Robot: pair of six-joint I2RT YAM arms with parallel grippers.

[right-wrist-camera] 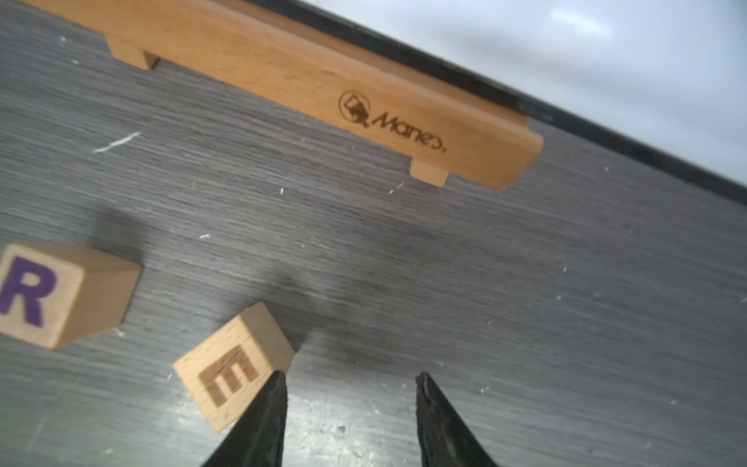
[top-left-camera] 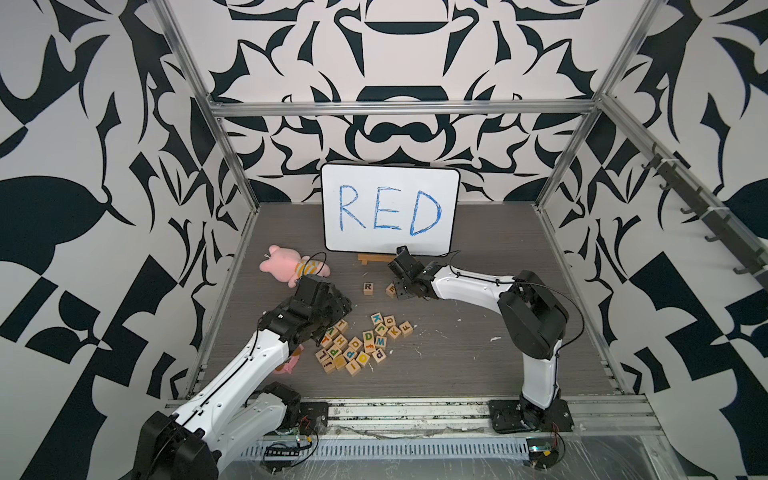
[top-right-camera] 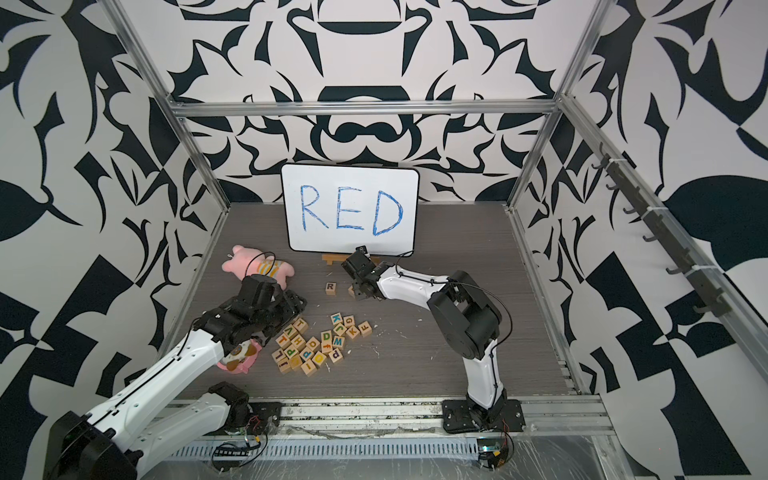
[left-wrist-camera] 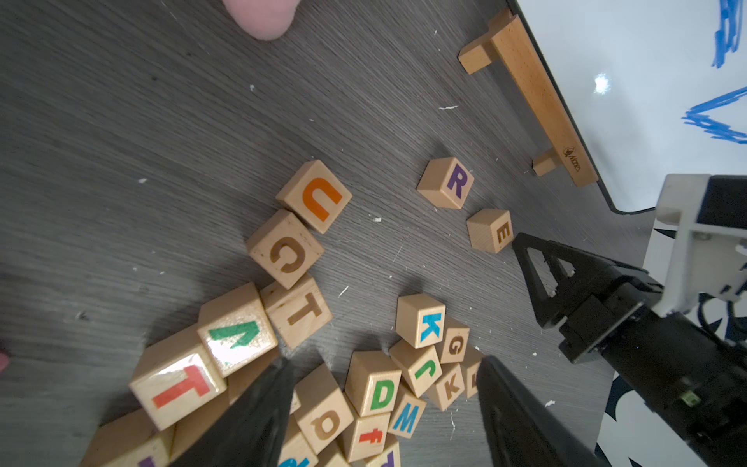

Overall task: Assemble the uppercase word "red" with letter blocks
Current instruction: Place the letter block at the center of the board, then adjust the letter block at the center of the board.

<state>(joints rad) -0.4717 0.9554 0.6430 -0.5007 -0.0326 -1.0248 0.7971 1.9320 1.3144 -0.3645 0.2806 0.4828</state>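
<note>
In both top views the E block [top-left-camera: 391, 289] lies before the whiteboard [top-left-camera: 390, 187] beside the right claw [top-left-camera: 400, 291]; in the left wrist view the left claw [left-wrist-camera: 384, 362] stands wide, facing the D block [left-wrist-camera: 380, 390]; in the right wrist view the right claw is parted, empty, the E block touching one tip's outer side.

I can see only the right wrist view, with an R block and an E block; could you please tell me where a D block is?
Observer: A green D block lies in the heap of blocks, nearer the arms' bases than the R block.
Operator: Is the left gripper carrying anything?
Observer: No; the left gripper hangs open and empty above that heap.
Operator: Anything else lying around?
Observer: A pink plush toy lies past the left gripper, near the whiteboard.
</note>
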